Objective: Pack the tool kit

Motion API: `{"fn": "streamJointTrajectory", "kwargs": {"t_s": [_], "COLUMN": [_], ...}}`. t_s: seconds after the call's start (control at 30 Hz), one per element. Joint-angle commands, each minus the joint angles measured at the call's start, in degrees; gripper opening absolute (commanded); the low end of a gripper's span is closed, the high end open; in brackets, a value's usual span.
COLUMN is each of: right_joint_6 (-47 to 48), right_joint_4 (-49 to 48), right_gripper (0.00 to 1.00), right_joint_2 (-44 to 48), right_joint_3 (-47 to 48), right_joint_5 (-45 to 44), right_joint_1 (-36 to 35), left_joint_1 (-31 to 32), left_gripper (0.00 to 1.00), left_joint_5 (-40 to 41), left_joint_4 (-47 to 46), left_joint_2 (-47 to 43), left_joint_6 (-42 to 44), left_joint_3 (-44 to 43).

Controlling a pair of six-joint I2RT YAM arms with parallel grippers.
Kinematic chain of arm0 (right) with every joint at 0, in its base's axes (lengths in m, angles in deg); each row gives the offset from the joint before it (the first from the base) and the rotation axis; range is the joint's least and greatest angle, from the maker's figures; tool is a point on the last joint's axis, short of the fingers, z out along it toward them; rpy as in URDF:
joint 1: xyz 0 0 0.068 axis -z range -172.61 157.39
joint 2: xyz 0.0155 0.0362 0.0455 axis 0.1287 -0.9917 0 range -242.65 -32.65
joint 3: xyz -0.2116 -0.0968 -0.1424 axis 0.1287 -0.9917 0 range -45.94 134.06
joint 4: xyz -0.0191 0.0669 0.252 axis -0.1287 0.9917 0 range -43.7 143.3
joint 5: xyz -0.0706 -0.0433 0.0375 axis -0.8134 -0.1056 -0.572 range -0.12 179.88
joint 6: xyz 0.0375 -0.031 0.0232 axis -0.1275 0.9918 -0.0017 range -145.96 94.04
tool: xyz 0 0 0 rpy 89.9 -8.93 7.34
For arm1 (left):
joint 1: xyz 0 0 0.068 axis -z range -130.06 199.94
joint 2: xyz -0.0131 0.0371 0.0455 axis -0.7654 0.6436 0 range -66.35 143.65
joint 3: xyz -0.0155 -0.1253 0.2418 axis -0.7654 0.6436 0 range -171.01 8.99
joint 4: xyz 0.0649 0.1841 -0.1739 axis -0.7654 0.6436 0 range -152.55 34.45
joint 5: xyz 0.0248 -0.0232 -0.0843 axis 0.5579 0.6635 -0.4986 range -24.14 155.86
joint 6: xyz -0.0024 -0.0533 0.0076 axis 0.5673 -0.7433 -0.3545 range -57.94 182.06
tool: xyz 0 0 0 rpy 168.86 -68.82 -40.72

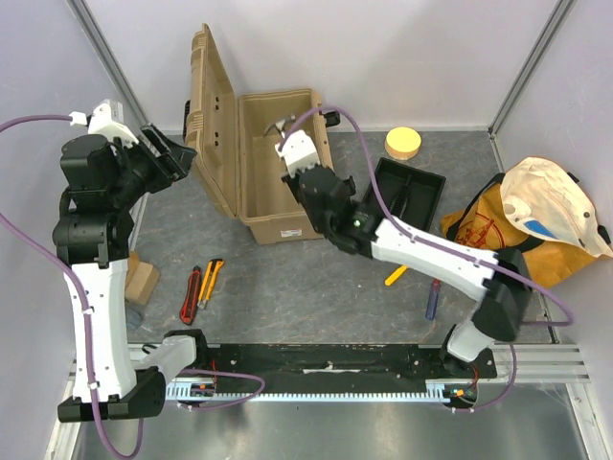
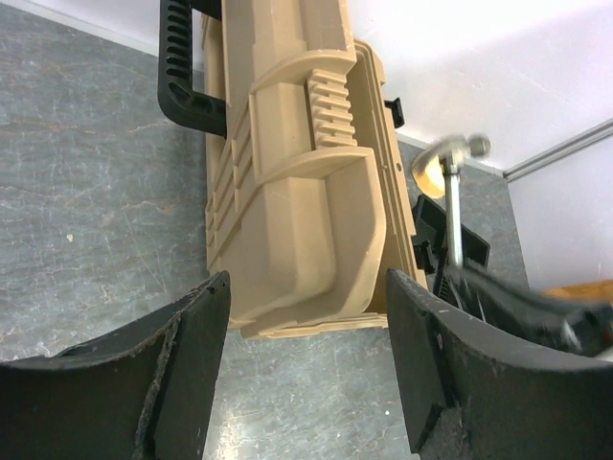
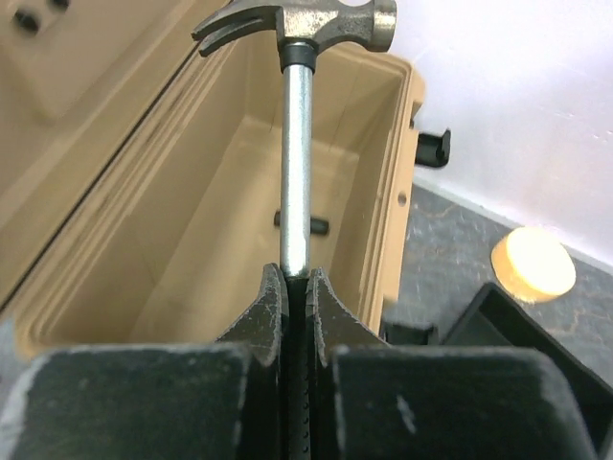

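Four small tools lie loose on the table, nearest to the arms: a red tool point(image 1: 191, 295) and a yellow tool point(image 1: 211, 280) toward the near left corner, a second yellow tool point(image 1: 396, 276) and a blue tool point(image 1: 433, 299) toward the near right. Farther, about the middle of the table, the box point(image 1: 278, 230) stands open. Its lid point(image 1: 215, 115) is raised on the left side, and the tray point(image 1: 426, 182) rests on the table just right of the box. The right gripper point(image 3: 295, 287) is pressed together on the black grip of the hammer point(image 3: 295, 144), over the open box. The hammer's long axis runs away from the gripper along the length of the box, so the way in is probably straight down. The left gripper point(image 2: 306, 355) is spread, with the outside of the lid ahead of it; whether they touch cannot be told. Only the right wrist view shows the pinch; the inside of the box shows in the top view too. Only the top view shows the loose tools.
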Motion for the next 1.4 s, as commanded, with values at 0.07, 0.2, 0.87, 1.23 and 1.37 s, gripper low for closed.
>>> {"fn": "streamJointTrajectory", "kwargs": {"t_s": [0.07, 0.2, 0.87, 1.23, 1.37], "right_joint_6": [0.5, -1.7, -18.8, -27.5, -28.2], "right_joint_4": [-10.8, -10.6, -3.6, -1.9, -0.1], "right_gripper": [0.0, 0.0, 0.0, 0.0, 0.0], "right_joint_2": [-14.0, -24.1, -48.4, -50.2, -51.8], "right_joint_3": [19.2, 28.7, 41.1, 40.8, 43.1], "right_joint_5": [7.2, 9.4, 12.7, 16.8, 18.2], "right_joint_1": [6.8, 9.4, 12.6, 14.1, 14.1], "left_joint_1": [0.2, 0.2, 0.3, 1.0, 1.2], "left_gripper": [0.72, 0.72, 0.73, 0.74, 0.74], "left_joint_5": [0.1, 0.4, 8.7, 9.7, 9.7], "left_joint_4": [-1.6, -1.6, 0.7, 0.9, 1.0], "left_joint_2": [0.0, 0.5, -0.2, -0.1, -0.1], "left_joint_6": [0.8, 1.2, 6.9, 7.4, 7.4], "left_joint_3": [-3.0, -2.9, -5.0, -5.2, -5.2]}}
